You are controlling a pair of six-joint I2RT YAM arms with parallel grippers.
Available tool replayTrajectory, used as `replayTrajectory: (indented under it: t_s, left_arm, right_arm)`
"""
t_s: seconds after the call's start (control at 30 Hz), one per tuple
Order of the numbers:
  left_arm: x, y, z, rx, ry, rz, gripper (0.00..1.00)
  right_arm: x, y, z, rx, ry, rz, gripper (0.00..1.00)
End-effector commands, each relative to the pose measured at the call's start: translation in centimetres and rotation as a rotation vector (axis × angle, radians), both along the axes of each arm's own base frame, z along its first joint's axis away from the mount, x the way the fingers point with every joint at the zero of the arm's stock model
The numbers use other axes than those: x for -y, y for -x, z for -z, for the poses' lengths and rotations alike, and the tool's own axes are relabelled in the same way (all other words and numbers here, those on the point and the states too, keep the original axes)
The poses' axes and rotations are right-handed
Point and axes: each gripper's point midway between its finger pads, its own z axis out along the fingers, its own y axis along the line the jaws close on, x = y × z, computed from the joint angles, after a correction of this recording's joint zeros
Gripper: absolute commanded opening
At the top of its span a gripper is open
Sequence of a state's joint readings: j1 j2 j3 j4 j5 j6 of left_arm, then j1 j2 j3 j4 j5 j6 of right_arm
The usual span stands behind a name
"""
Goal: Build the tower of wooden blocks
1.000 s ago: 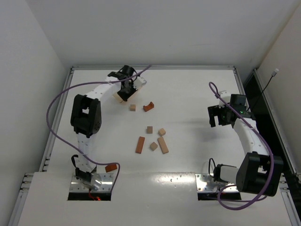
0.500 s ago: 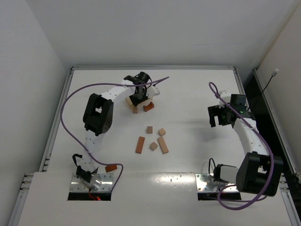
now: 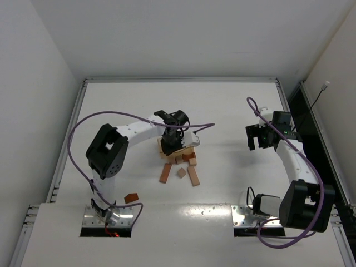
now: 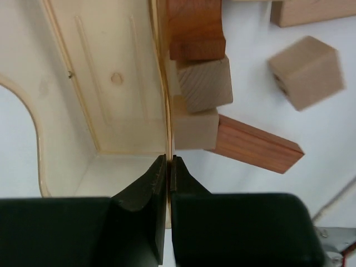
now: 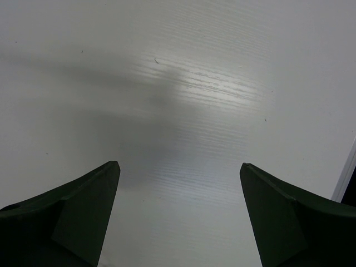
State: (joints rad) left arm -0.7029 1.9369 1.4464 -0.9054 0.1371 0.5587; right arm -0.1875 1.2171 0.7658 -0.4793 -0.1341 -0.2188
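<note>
arms: left arm [image 3: 105, 158] and right arm [image 3: 292, 161], white links, black joints
cables [image 3: 69, 150]: purple, looping
fingers [image 5: 67, 217]: dark, wedge-shaped
base plates [image 3: 245, 214]: bare metal

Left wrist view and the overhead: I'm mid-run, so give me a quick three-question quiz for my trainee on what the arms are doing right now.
1. True or false: the right gripper is open over bare table, with nothing between its fingers.
2. The left gripper is shut on: A) a reddish bar, B) a thin edge of the pale plastic tray, C) nothing.
3. Fill in: in the top view, a lone reddish block lies apart from the cluster, near the ___ arm's base.

Key: 1 true; 2 B; 3 left.
</note>
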Motion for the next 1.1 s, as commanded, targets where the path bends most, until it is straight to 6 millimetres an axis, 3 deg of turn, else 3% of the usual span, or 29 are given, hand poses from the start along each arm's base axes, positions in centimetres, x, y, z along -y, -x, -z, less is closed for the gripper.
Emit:
replayTrajectory:
  t_s: [0.0, 0.1, 0.13, 0.23, 0.27, 0.3, 0.37, 0.43, 0.47, 0.57, 0.6, 0.67, 0.7, 0.77, 0.8, 0.93, 1.07]
  left_arm:
    - [0.7, 2.5, -2.3, -0.042, 0.078, -0.006, 0.0]
    - [0.7, 1.1, -3.2, -0.018, 0.133, -0.118, 0.0]
    - [1.2, -0.6, -3.9, 0.018, 0.177, -0.17, 0.0]
    - [-0.5, -5.0, -6.3, 0.059, 0.274, -0.448, 0.0]
    - [-1.5, -7.8, -7.8, 0.082, 0.325, -0.621, 0.0]
    - [-3.2, -9.8, -7.8, 0.144, 0.289, -0.756, 0.0]
    - [-5.9, -12.9, -9.6, 0.189, 0.297, -0.965, 0.0]
    - [-8.7, -14.5, -9.7, 0.223, 0.275, -1.111, 0.0]
    - [-11.3, -16.0, -10.0, 0.246, 0.301, -1.199, 0.0]
    - [-14.8, -17.1, -9.6, 0.231, 0.334, -1.322, 0.0]
    - [-16.9, -18.0, -8.9, 0.233, 0.322, -1.372, 0.0]
    - [-18.6, -18.5, -8.0, 0.202, 0.296, -1.391, 0.0]
    - [-20.6, -19.0, -7.0, 0.181, 0.257, -1.416, 0.0]
    - [-21.6, -19.5, -6.3, 0.142, 0.271, -1.394, 0.0]
    - [-23.3, -19.6, -6.1, 0.146, 0.256, -1.403, 0.0]
    - [-27.0, -20.7, -5.6, 0.188, 0.188, -1.417, 0.0]
    - [-29.4, -20.8, -4.8, 0.215, 0.109, -1.438, 0.0]
  right_arm:
    - [0.1, -1.2, -1.9, 0.076, 0.011, -0.014, 0.86]
    - [0.1, -1.4, -2.0, 0.084, 0.007, -0.007, 0.86]
    - [0.1, -1.4, -2.0, 0.084, 0.007, -0.007, 0.86]
    - [0.2, -1.6, -2.1, 0.084, 0.007, -0.007, 0.86]
    - [0.2, -1.8, -2.4, 0.093, 0.003, 0.0, 0.86]
    - [0.2, -1.8, -2.4, 0.093, 0.003, 0.0, 0.86]
    - [0.2, -2.3, -2.8, 0.1, -0.003, 0.008, 0.86]
    - [-0.1, -2.3, -2.8, 0.1, -0.009, 0.006, 0.86]
    - [-0.1, -2.5, -2.9, 0.1, -0.009, 0.006, 0.86]
    - [-0.2, -3.1, -3.9, 0.124, -0.02, 0.006, 0.87]
    - [-0.3, -3.5, -4.1, 0.129, -0.026, 0.0, 0.87]
    - [-0.3, -3.8, -4.3, 0.132, -0.031, 0.007, 0.87]
    - [-0.4, -3.9, -4.4, 0.126, -0.041, 0.0, 0.87]
    - [-0.6, -4.1, -4.4, 0.126, -0.048, -0.005, 0.87]
    - [-0.9, -4.0, -3.9, 0.107, -0.063, -0.014, 0.87]
    - [-1.2, -4.4, -4.1, 0.105, -0.066, -0.062, 0.87]
    - [-1.3, -4.7, -3.8, 0.095, -0.075, -0.068, 0.87]
